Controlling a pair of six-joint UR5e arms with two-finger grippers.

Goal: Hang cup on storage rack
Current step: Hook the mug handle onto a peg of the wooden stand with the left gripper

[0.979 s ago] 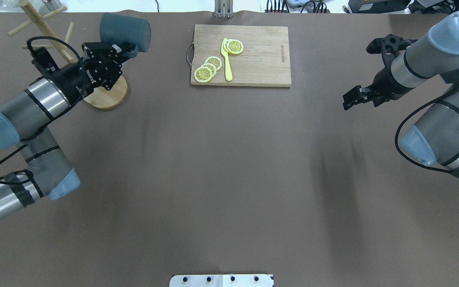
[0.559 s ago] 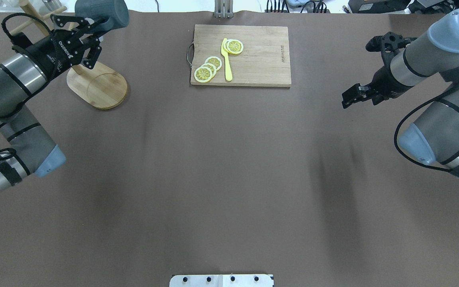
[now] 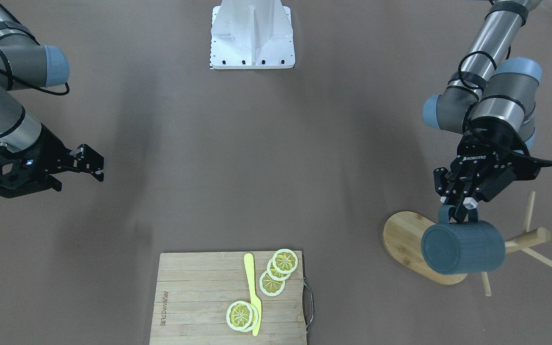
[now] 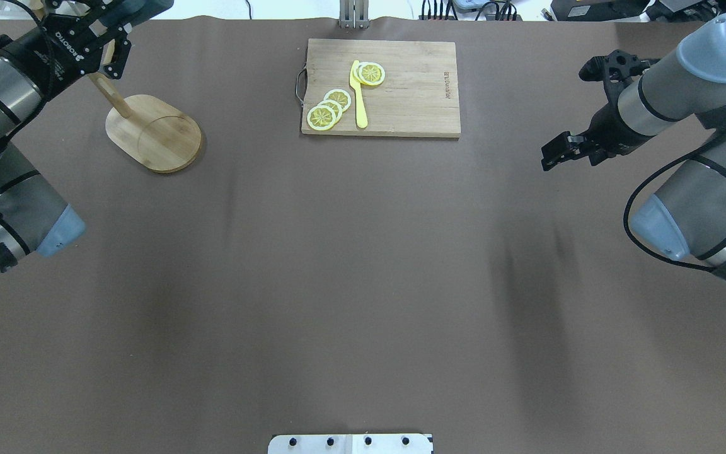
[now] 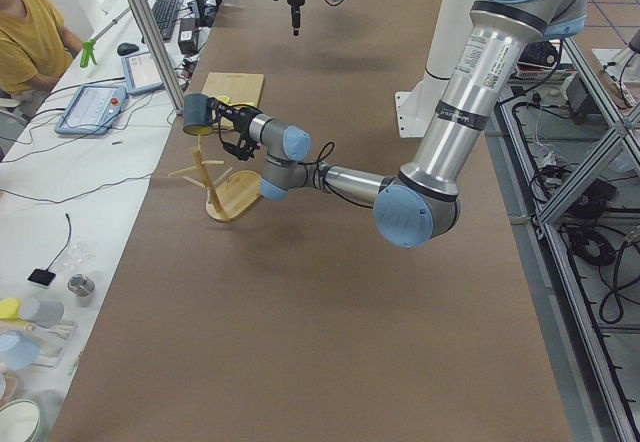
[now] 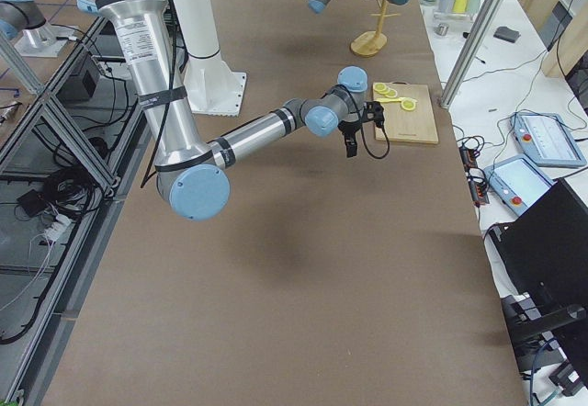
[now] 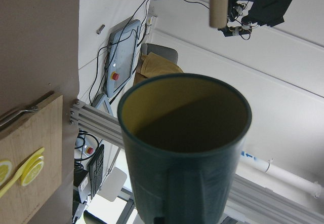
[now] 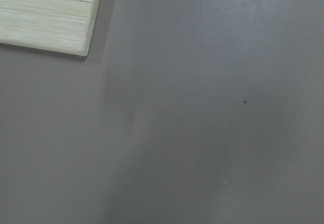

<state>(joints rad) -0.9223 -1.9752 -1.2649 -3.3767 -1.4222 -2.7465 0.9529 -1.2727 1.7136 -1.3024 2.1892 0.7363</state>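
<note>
**While the cup hangs aloft, the rack is what could spoil it**

Because the left claw is clenched on the squared handle of the cup, the mug lies on its side in the air over the storage rack, at the far left of the bench. From the left end of the bench it appears to sit above the pegs, touching none of them. The left wrist camera looks into its yellow interior, with a wooden tip of the rack beyond the rim. The right claw hangs released and empty over bare bench at the right, well apart from the cutting board.

Hanging has not begun, and I judge the threading to be the delicate part. The pegs are thin and angled, and the fingers fill part of the handle loop, so a small misalignment could land a peg on the claw or the cup wall instead of the opening. A sideways push might slide or tip the light rack. Letting go before the handle is seated would drop the cup onto the base or the bench.
</note>
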